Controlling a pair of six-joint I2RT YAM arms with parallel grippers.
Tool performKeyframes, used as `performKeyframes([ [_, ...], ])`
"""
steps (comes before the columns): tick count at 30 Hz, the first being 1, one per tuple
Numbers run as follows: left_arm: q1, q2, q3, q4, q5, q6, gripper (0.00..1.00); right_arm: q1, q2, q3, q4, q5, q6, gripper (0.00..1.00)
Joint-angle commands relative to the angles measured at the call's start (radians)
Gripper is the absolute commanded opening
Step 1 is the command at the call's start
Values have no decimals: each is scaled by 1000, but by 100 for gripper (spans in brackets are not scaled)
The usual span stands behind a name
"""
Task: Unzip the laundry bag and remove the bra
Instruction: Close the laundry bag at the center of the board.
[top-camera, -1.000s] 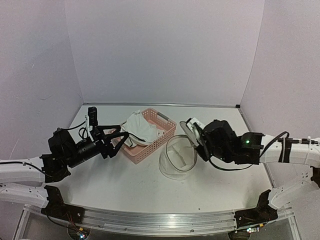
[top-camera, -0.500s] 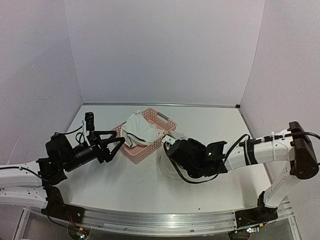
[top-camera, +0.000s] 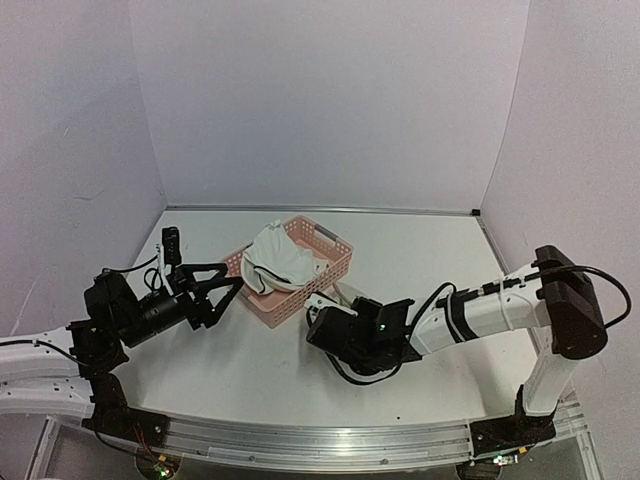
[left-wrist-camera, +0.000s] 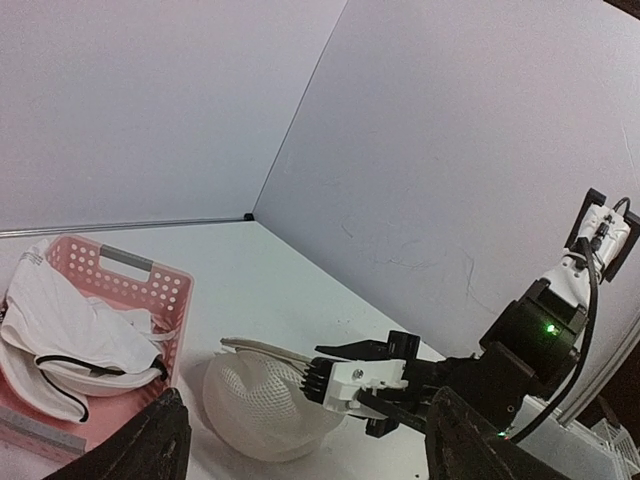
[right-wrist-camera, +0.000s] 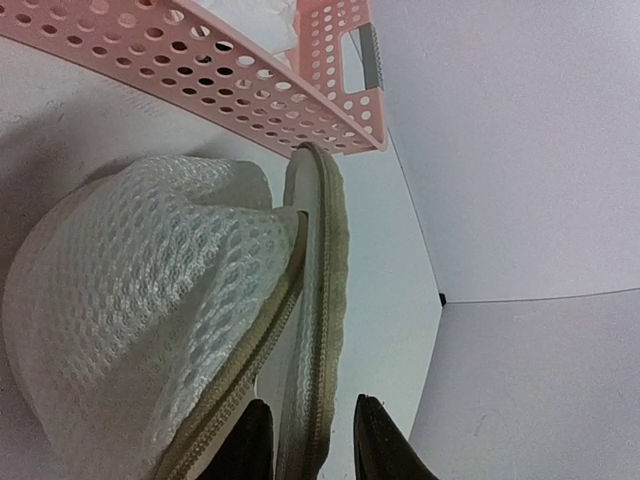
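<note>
Mesh bag (right-wrist-camera: 150, 320) is on table (top-camera: 250, 360), just beside basket (top-camera: 300, 298) on its R side. Zip rim is parted and one flap stands edge-on. R gripper (right-wrist-camera: 312, 425) is partly open, w/ that flap loose between the fingers. Rim's long axis runs straight out from the fingers toward basket corner. No contents can be made out through the mesh.

Bra (top-camera: 280, 255) is lying in basket, heaped at its left end. L gripper (top-camera: 228, 283) is held wide open and empty, just off basket's left corner, pointed across at bag. So bra is nearer L arm and bag is near R.

Task judged still under way. Next move is probably R closing on bag's rim.
</note>
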Motion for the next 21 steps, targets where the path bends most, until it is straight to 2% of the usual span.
performKeyframes([
  [1, 3, -12, -1, 11, -41, 1, 81, 20, -9, 51, -44, -6, 57, 32],
  [8, 4, -4, 11, 4, -51, 9, 81, 45, -56, 86, -179, -97, 126, 42],
  [16, 3, 20, 32, 0, -54, 30, 82, 70, -148, 158, -333, -288, 209, 49],
  [21, 5, 26, 39, -2, -51, 38, 82, 78, -260, 198, -353, -400, 232, 52],
])
